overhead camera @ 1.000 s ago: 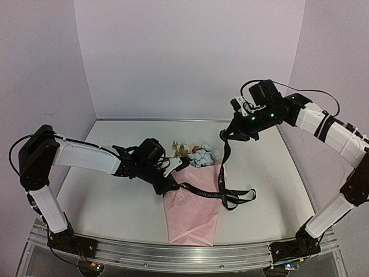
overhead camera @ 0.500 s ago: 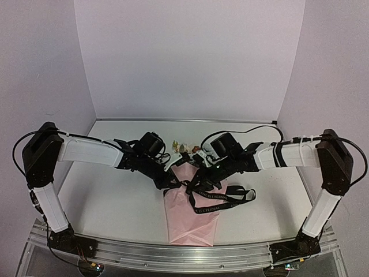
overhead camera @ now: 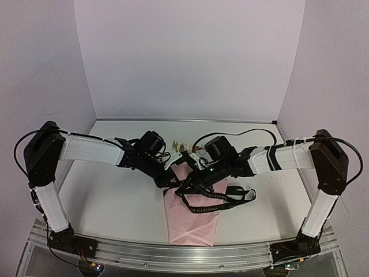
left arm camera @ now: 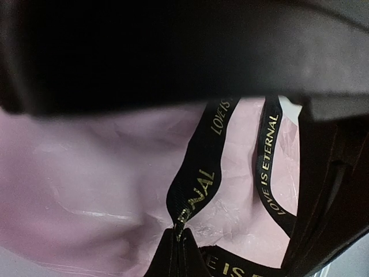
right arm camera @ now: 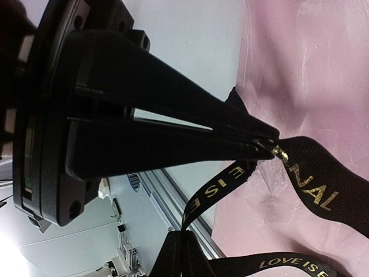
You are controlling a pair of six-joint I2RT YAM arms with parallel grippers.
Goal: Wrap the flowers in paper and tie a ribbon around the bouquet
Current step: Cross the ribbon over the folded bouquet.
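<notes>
Edges: the table (overhead camera: 109, 202) was closed in by lilac walls (overhead camera: 184, 57) at the back and on both sides, and a metal rail (overhead camera: 173, 254) ran along its near edge.
Room: wide tabletop showed outside each arm, while both arms reached in and crowded the middle.
Bouquet: the bouquet (overhead camera: 193, 222) lay mid-table, with the paper (left arm camera: 104, 190) running toward the rail and the flowers (overhead camera: 183, 148) poking out at the far end.
Ribbon: the ribbon (overhead camera: 222, 200) crossed the paper in loops and trailed onto the table to the right.
Left gripper: the left gripper (left arm camera: 177, 238) had its fingers together, pinching the ribbon just above the paper.
Right gripper: the right gripper (right arm camera: 262, 140) was clamped on the ribbon's lettered face, close beside the left one over the paper.
</notes>
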